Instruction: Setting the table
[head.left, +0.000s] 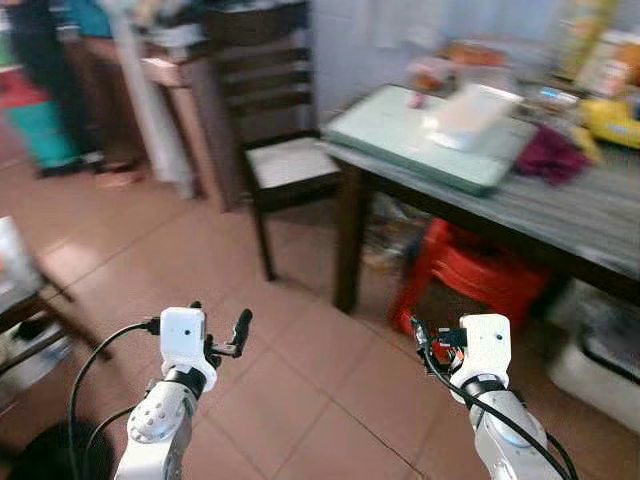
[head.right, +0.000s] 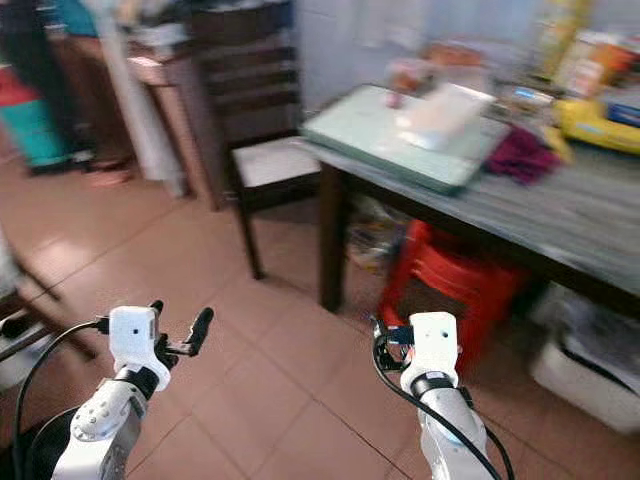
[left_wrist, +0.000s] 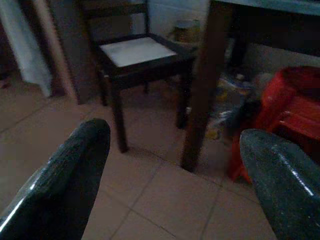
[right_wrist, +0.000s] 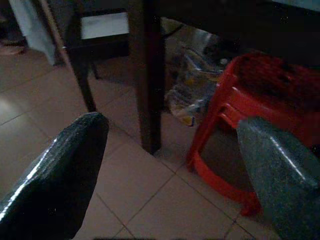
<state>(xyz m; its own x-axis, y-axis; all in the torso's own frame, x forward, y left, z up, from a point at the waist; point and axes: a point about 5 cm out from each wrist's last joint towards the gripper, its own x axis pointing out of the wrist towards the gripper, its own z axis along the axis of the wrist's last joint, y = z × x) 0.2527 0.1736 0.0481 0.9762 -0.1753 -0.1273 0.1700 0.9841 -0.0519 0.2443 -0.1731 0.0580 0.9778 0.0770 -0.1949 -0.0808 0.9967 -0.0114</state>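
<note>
The dark wooden table with a grey plank top (head.left: 600, 215) stands ahead and to the robot's right, its near corner leg (head.left: 348, 240) planted on the terracotta tiled floor (head.left: 280, 390). On the top lies a pale green rectangular board (head.left: 400, 135), its long axis running along the table's front edge, and on that board sits a white, blurred, box-like container (head.left: 470, 112); what it holds cannot be made out. Just beside the board is a crumpled maroon cloth (head.left: 550, 155), and further right a yellow object (head.left: 615, 120) too blurred to name. Under the table are stacked red plastic stools (right_wrist: 240, 125) and, beside them, a white tub (head.left: 595, 355). A dark wooden chair with a pale seat (head.left: 290, 160) stands at the table's left end. The right gripper (right_wrist: 170, 165) is held low in front of the body, its two black fingers spread wide with nothing between them, pointing at the table leg and the stools. The left gripper (left_wrist: 175, 170) is held likewise, fingers apart and empty, aimed toward the chair and the same leg. Both are about level with the tabletop and well apart from it. The right arm appears the nearer to the board, so any reach for things on the table would likely go up, forward and rightward once the robot closes in.
</note>
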